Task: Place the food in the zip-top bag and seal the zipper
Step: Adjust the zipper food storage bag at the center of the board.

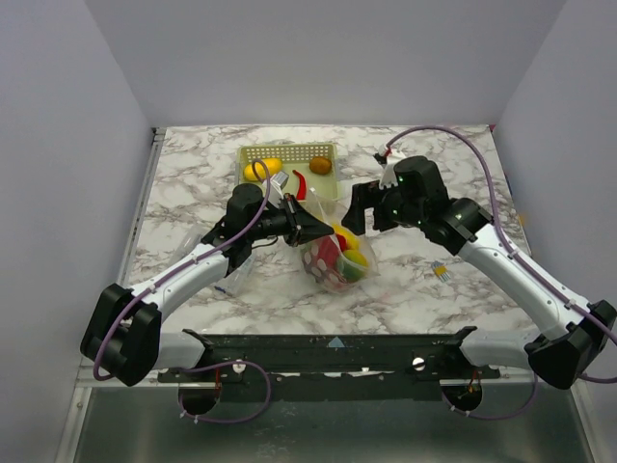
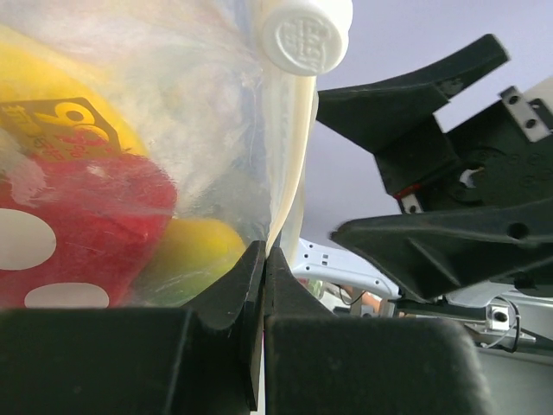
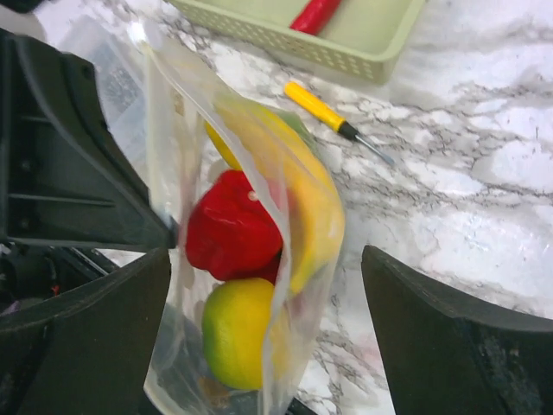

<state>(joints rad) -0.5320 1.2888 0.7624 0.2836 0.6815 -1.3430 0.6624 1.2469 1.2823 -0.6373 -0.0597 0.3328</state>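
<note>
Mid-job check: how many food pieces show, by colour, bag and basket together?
Yellow: 2 (curved toy banana in the clear plastic bag, round toy fruit in the pale green mesh basket)
Red: 2 (chunky piece in the bag, long thin piece in the basket)
Yellow-green: 1 (round fruit in the bag)
Orange-brown: 1 (round piece in the basket)
Total: 6 seen; the bag may hide more.

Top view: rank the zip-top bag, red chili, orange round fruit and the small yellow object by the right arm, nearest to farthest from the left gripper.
1. zip-top bag, pinched in the left gripper.
2. red chili, in the basket just behind it.
3. orange round fruit, farther back, at the basket's right end.
4. small yellow object, on the table, far right.
</note>
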